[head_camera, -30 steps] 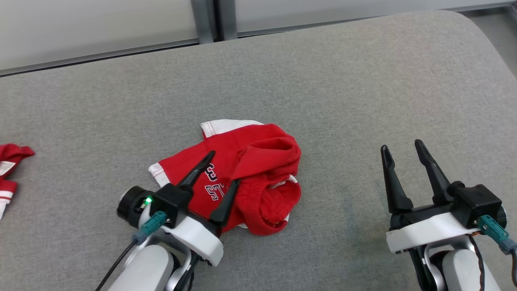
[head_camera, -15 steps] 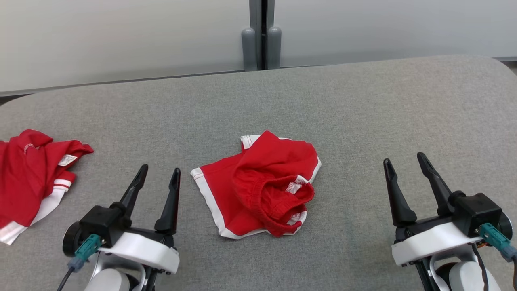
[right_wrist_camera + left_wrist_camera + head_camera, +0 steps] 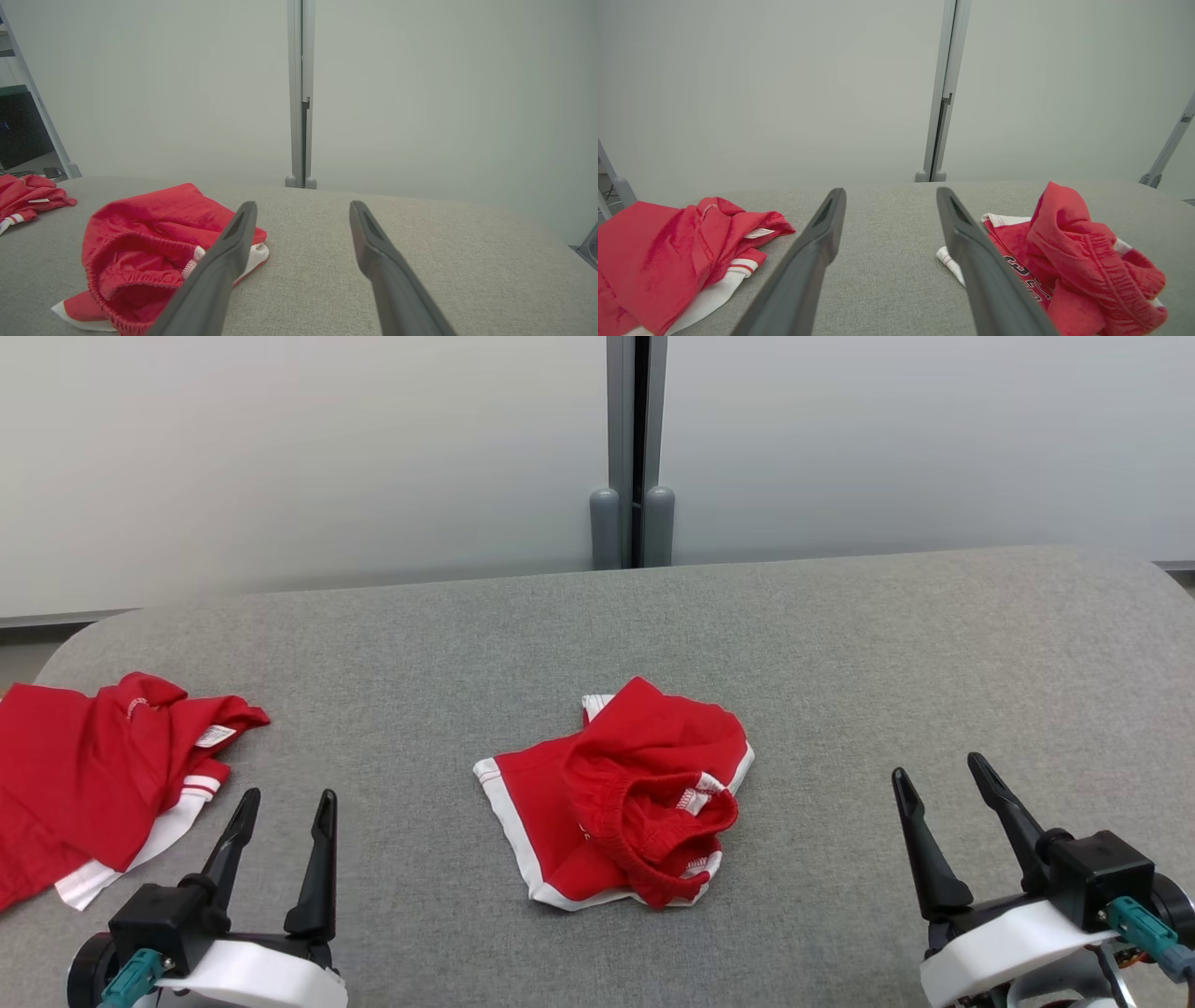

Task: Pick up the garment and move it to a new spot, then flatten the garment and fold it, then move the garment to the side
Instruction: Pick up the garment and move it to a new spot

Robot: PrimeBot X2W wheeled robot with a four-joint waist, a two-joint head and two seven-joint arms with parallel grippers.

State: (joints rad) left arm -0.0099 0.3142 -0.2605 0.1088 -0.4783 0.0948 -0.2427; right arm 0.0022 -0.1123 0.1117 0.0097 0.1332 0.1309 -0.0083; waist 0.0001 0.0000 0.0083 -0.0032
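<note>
A crumpled pair of red shorts (image 3: 624, 795) with white trim lies bunched in the middle of the grey padded table (image 3: 840, 644); the shorts (image 3: 1069, 261) lie right of my left fingers, and the shorts (image 3: 154, 242) lie left of my right fingers. My left gripper (image 3: 286, 800) stands open at the lower left, apart from the shorts, with nothing between its fingers. My right gripper (image 3: 938, 777) stands open at the lower right, also empty and well clear of the cloth.
A second red garment (image 3: 103, 775) with white trim and a label lies at the table's left edge; the same garment (image 3: 677, 252) lies left of my left fingers. A pale wall with a grey post (image 3: 635, 448) rises behind the table.
The head camera has tilted up, showing more wall. My left gripper has drawn back to the lower left. The shorts lie more bunched than a second ago.
</note>
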